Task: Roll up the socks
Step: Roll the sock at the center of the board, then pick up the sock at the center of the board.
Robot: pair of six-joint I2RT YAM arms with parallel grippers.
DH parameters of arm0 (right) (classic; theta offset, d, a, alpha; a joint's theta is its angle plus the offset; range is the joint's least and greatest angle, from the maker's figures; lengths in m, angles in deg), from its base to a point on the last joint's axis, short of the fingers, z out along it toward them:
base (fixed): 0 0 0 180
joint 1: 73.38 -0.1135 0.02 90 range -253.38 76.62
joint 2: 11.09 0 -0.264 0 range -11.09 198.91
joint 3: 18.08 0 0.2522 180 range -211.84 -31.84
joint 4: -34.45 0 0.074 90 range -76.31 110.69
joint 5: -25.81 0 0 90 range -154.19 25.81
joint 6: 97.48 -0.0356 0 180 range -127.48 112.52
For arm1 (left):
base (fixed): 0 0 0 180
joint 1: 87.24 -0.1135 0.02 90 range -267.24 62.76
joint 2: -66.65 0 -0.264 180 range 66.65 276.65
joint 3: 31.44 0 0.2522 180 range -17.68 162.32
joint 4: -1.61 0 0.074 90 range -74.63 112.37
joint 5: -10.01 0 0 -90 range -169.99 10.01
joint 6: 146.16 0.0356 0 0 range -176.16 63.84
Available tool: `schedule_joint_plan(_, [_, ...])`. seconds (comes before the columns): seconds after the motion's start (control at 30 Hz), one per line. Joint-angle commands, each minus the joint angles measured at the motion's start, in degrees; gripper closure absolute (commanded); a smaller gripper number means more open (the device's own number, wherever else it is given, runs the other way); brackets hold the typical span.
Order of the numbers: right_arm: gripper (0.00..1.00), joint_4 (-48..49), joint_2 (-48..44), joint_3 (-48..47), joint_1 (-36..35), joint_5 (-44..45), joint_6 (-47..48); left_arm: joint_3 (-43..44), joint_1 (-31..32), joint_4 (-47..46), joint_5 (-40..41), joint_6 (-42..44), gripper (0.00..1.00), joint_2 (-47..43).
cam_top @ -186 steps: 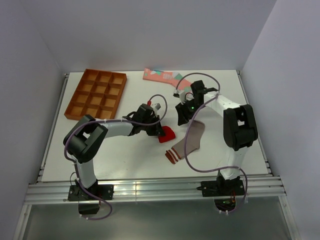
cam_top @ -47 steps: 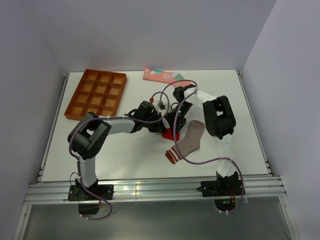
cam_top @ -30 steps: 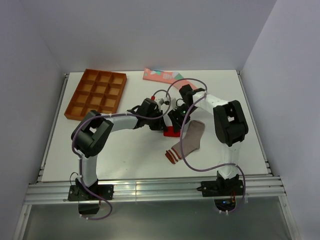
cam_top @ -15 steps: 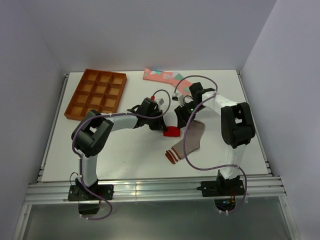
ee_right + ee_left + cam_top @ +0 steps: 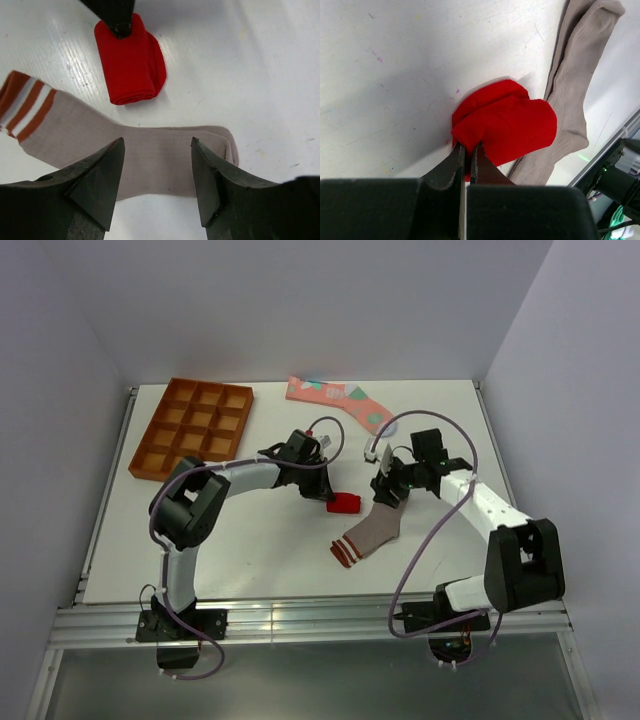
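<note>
The red sock (image 5: 343, 503) lies folded into a short roll at the middle of the table. My left gripper (image 5: 325, 490) is shut on its edge; the left wrist view shows the red sock (image 5: 505, 127) pinched between the closed fingertips of that gripper (image 5: 466, 148). The grey-brown sock (image 5: 375, 530) lies flat just right of it, its striped cuff (image 5: 25, 107) toward the near edge. My right gripper (image 5: 157, 142) hangs open over the foot of the grey-brown sock (image 5: 150, 160), holding nothing. The salmon-pink sock (image 5: 335, 398) lies flat at the back.
An orange compartment tray (image 5: 192, 427) stands at the back left. The purple cables of both arms loop above the table's middle. The table's raised rim runs along the left and right sides.
My right arm has drawn back to the right, away from the red sock, and its jaws have opened wider. The left gripper stays shut on the red sock.
</note>
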Motion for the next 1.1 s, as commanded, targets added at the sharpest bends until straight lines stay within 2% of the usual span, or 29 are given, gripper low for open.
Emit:
schedule_joint_plan(0.0, [0.35,7.73,-4.3,4.78,-2.1,2.7,8.12,0.68,-0.2,10.69,3.26,4.03,0.99,3.72])
schedule_joint_plan(0.23, [0.35,13.62,-2.56,7.69,-9.05,10.44,11.74,2.88,-0.29,12.89,2.91,4.83,1.0,4.6])
schedule_joint_plan(0.5, [0.32,17.14,-1.68,8.92,-15.64,13.61,13.15,3.94,-0.55,14.21,1.59,5.35,1.0,5.3])
schedule_joint_plan(1.07, [0.32,18.37,6.14,8.57,-22.76,21.34,15.96,7.54,-1.52,16.5,-1.57,7.2,1.0,8.03])
